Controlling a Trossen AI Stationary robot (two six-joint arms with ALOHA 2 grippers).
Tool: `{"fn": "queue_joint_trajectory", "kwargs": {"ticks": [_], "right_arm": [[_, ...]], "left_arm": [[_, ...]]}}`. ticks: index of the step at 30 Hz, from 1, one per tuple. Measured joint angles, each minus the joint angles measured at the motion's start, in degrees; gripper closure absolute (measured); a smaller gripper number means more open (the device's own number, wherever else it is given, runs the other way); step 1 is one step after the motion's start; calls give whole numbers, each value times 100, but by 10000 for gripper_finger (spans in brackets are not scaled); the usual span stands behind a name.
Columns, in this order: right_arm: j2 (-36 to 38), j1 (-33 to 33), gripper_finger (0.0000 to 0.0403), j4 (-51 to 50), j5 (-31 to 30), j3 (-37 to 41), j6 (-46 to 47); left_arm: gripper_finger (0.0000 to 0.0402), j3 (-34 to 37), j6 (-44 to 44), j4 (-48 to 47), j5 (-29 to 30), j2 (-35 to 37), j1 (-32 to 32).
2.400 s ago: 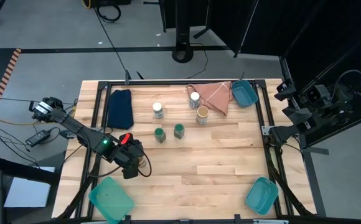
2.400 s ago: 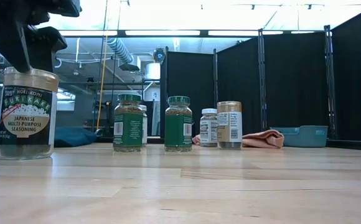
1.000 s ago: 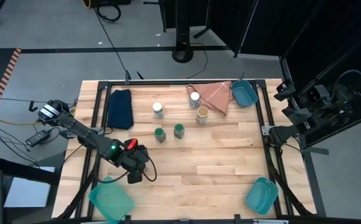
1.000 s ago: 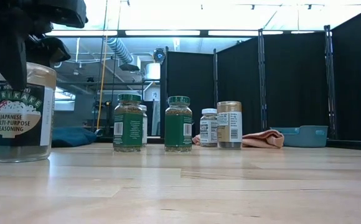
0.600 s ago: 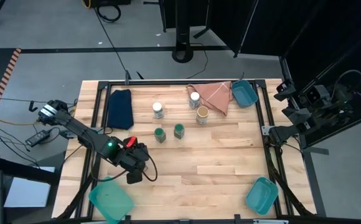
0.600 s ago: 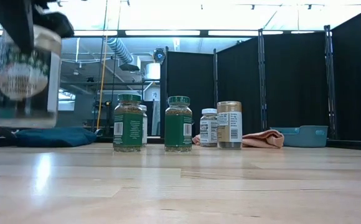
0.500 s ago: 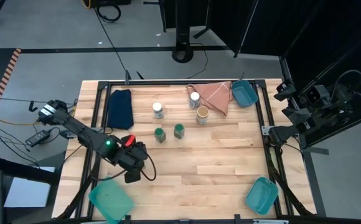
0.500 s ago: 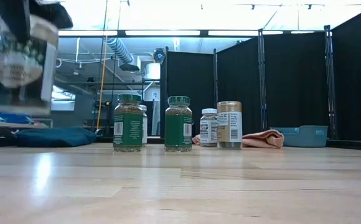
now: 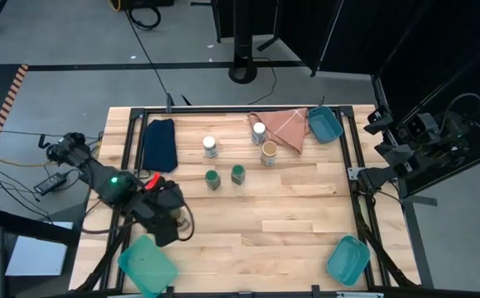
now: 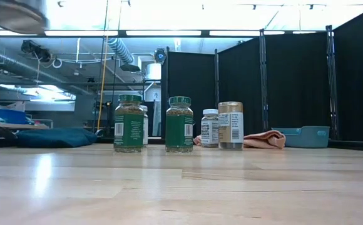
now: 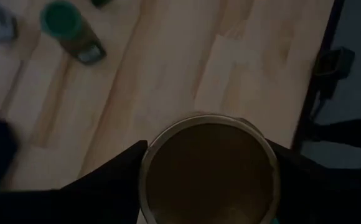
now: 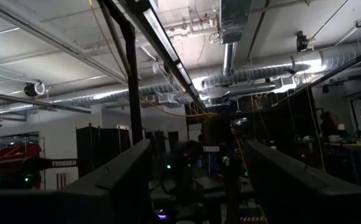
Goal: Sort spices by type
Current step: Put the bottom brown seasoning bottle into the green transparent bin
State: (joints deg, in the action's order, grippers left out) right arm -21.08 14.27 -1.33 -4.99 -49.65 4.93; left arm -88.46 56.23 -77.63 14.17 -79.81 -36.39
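My left gripper (image 9: 162, 222) hovers over the table's near-left part, shut on a tan-lidded spice jar (image 11: 208, 168). In the low view only the jar's bottom (image 10: 15, 14) shows, high at the top edge. Standing on their bases are two green-lidded jars (image 9: 213, 179) (image 9: 238, 174), two white-lidded jars (image 9: 211, 146) (image 9: 259, 131) and a second tan-lidded jar (image 9: 269, 151). One green-lidded jar (image 11: 65, 22) also shows in the left wrist view. My right gripper (image 12: 193, 186) is open, parked off the table's right edge and pointing up at the ceiling. My left gripper pinches the tan-lidded jar between its two fingers (image 11: 115, 174), one on each side of the lid (image 11: 208, 134) at the jar's top. The fingers come from above, pointing down. The jar is lifted clear of the table, lid up, hanging below the fingers.
A teal bin (image 9: 147, 263) sits at the near-left corner just beside my left gripper, another (image 9: 348, 259) at the near-right corner, a third (image 9: 325, 124) at the far right. A navy folded cloth (image 9: 159, 145) lies far left, a pink cloth (image 9: 285, 126) behind the jars.
My left gripper has kept hold of the tan-lidded jar and risen, lifting it off the table until only its bottom shows at the top of the low view. It has also shifted a little toward the table's left edge. The other jars have stayed put.
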Motion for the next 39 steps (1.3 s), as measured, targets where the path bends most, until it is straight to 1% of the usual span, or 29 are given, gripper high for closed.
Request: {"fn": "queue_joint_trajectory", "kwargs": {"ticks": [5, 12, 15, 19, 24, 27, 33, 39], "right_arm": [[0, 2, 139, -11, 0, 0, -9], [0, 0, 139, -13, 0, 0, -15], [0, 0, 139, -13, -2, 1, -56], [0, 1, 139, -14, -2, 0, -92], [0, -1, 139, -15, -2, 0, -101], [0, -1, 139, -15, -3, 0, -101], [0, 2, 139, -15, -9, 0, -101], [0, 1, 139, -13, -300, 0, -103]], "left_arm": [[134, -55, 1108, -260, 12, 0, -622], [134, -55, 3293, -501, 499, 0, -1498], [133, -55, 4150, -694, 500, -9, -1879], [133, -20, 4965, -777, 493, -20, -2336], [132, 158, 5463, -807, 362, -22, -2806], [132, 381, 5788, -798, 254, -22, -3052], [131, 973, 6305, -432, 159, -24, -3457], [131, 1620, 6708, -46, 128, -26, -3706]]}}
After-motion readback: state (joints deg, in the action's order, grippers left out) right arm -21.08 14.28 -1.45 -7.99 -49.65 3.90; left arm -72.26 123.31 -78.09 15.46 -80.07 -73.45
